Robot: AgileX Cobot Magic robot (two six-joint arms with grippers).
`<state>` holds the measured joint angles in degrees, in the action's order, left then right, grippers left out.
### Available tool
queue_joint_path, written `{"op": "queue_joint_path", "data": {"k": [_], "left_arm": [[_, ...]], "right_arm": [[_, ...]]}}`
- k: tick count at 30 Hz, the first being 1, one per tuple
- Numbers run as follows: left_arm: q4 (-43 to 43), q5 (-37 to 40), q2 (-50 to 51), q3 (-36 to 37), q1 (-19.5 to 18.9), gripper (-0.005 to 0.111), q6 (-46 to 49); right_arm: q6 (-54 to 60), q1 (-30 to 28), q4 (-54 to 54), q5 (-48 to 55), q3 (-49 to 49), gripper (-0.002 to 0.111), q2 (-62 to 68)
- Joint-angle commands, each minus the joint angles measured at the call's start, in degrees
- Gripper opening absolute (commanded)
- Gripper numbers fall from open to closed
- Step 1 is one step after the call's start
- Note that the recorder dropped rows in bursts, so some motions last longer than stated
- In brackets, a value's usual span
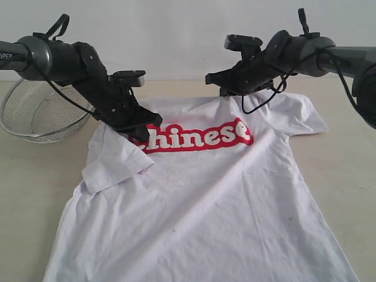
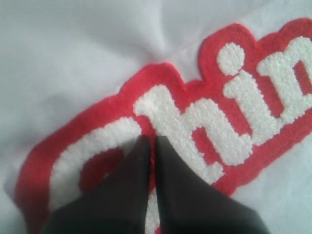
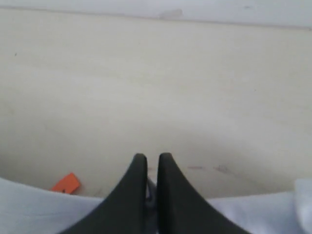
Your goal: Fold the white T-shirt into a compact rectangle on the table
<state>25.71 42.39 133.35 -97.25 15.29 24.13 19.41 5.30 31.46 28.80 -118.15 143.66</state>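
Cloth covers the middle of the table (image 1: 35,194): the white T-shirt (image 1: 200,200) lies spread flat and chest up, its collar toward the far edge and its hem running out of view at the near edge. The red-outlined lettering (image 1: 200,136) crosses the chest. On the left side, one sleeve (image 1: 114,161) is folded inward and lies on top of the shirt's body; the other sleeve (image 1: 302,114) lies spread out flat on the right.

The left gripper (image 2: 152,139) is down on the start of the lettering, its dark fingers (image 2: 134,185) pressed together with only a thin line between them. Their tips touch the raised white letters where the first one meets the second. Whether any cloth is pinched between them cannot be told.

The right gripper (image 3: 152,157) sits at the collar on the far side of the shirt, pointing toward the table's far edge. Its jaws are drawn nearly together, and a small fold of pale fabric shows in the narrow gap between them, so it is clamped on the shirt's edge. The orange neck tag (image 3: 66,184) lies just beside it at the cloth's rim, with bare tabletop beyond.

A round wire-mesh basket (image 1: 35,111) stands on the left by the table's far edge, behind the left arm and just beside the shirt's shoulder.
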Motion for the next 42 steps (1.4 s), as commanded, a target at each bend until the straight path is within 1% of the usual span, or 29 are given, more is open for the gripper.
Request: {"op": "queue_joint_path", "data": {"k": [1,6,8,10,11,12,13,14,16,17,20,21,23,28,29,33,42], "left_arm": [[-0.9,1.1,-0.1,-0.3,-0.3,0.005,-0.6],[-0.9,1.0,-0.1,-0.3,-0.3,0.005,-0.6],[-0.9,0.9,-0.1,-0.3,-0.3,0.005,-0.6],[-0.9,0.9,-0.1,-0.3,-0.3,0.005,-0.6],[-0.9,0.9,-0.1,-0.3,-0.3,0.005,-0.6],[-0.9,0.9,-0.1,-0.3,-0.3,0.005,-0.6],[-0.9,1.1,-0.1,-0.3,-0.3,0.005,-0.6],[-0.9,1.4,-0.1,-0.3,-0.3,0.005,-0.6],[-0.9,1.9,-0.1,-0.3,-0.3,0.005,-0.6],[-0.9,2.0,-0.1,-0.3,-0.3,0.005,-0.6],[-0.9,2.0,-0.1,-0.3,-0.3,0.005,-0.6],[-0.9,2.1,-0.1,-0.3,-0.3,0.005,-0.6],[-0.9,2.2,-0.1,-0.3,-0.3,0.005,-0.6],[-0.9,3.1,-0.1,-0.3,-0.3,0.005,-0.6],[-0.9,3.2,-0.1,-0.3,-0.3,0.005,-0.6],[-0.9,3.2,-0.1,-0.3,-0.3,0.005,-0.8],[-0.9,3.3,-0.1,-0.3,-0.3,0.005,-1.0]], "right_arm": [[-1.3,-0.1,-0.5,-5.2,-0.5,0.0,-0.3],[-1.3,-0.1,-1.3,-7.8,-0.5,0.0,-0.2],[1.2,-0.1,-1.3,-7.1,-0.5,0.003,-0.2],[2.6,-0.1,-1.3,-6.0,-0.5,0.03,-0.1],[2.6,-0.1,-1.5,-5.8,-0.5,0.062,-0.1],[1.9,-0.1,-2.2,-5.8,-0.5,0.074,-0.1],[-2.0,-0.3,-5.0,-5.0,-0.5,0.068,-0.2],[-5.1,-0.7,-7.2,-4.0,-0.5,0.055,-0.7],[-6.6,-3.1,-8.3,0.1,-0.5,0.015,-2.2],[-6.5,-4.4,-8.7,2.6,-0.5,0.0,-3.3],[-6.8,-7.9,-8.5,9.1,-0.5,0.001,-5.2],[-6.7,-8.3,-8.6,11.9,-0.5,0.001,-5.1],[-5.4,-8.2,-8.7,14.0,-0.5,0.001,-3.9],[-5.3,-8.1,-9.7,14.0,-0.5,0.001,-1.8],[-7.2,-8.1,-12.8,13.3,-0.5,0.001,-1.3],[-11.8,-8.6,-18.9,12.4,-0.5,0.001,0.0],[-13.9,-12.6,-20.0,13.2,-0.5,0.001,1.9]]}}
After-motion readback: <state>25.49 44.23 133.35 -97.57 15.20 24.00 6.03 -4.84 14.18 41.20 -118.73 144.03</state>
